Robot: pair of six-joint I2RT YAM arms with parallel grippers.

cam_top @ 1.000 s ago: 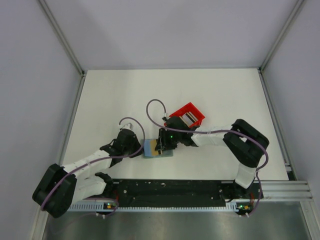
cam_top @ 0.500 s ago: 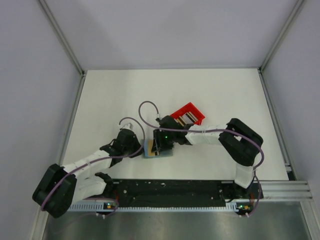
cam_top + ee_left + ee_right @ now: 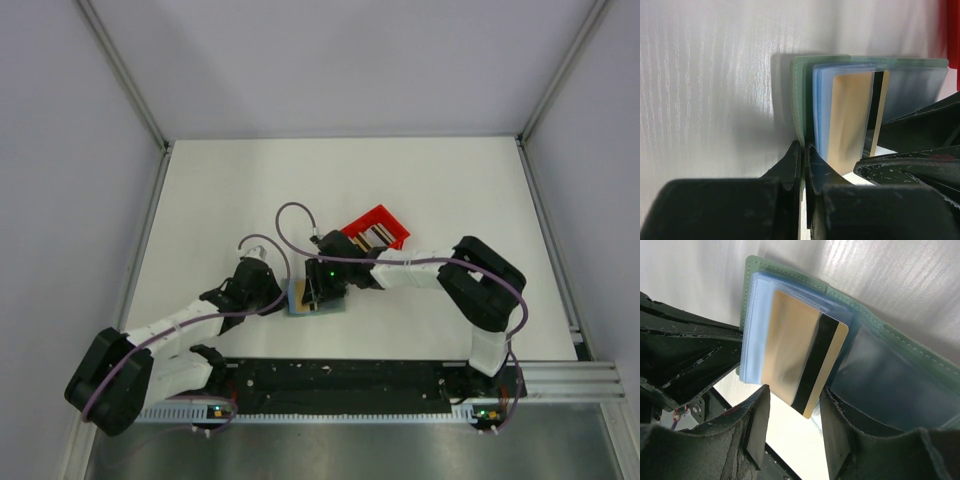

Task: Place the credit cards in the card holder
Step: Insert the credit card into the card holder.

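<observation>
Card holder (image 3: 801,95) lies open near the worktop's (image 3: 450,190) near edge, with the left gripper (image 3: 804,152) clamped shut on its green cover. Right gripper (image 3: 793,407) has eased wider. Gold card (image 3: 790,345) is half inside the blue sleeve (image 3: 756,315); can't tell whether it is pinched or freed. Probably needs a final push.

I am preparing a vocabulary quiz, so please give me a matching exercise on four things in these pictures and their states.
1. grey-green folding card holder
2. gold rectangular card with black stripe
3. red plastic bin
4. left claw

a. shut on the holder's edge
b. farthest back on the white table
c. lies open
d. partly inside a blue sleeve

Pairs: 1-c, 2-d, 3-b, 4-a
</observation>
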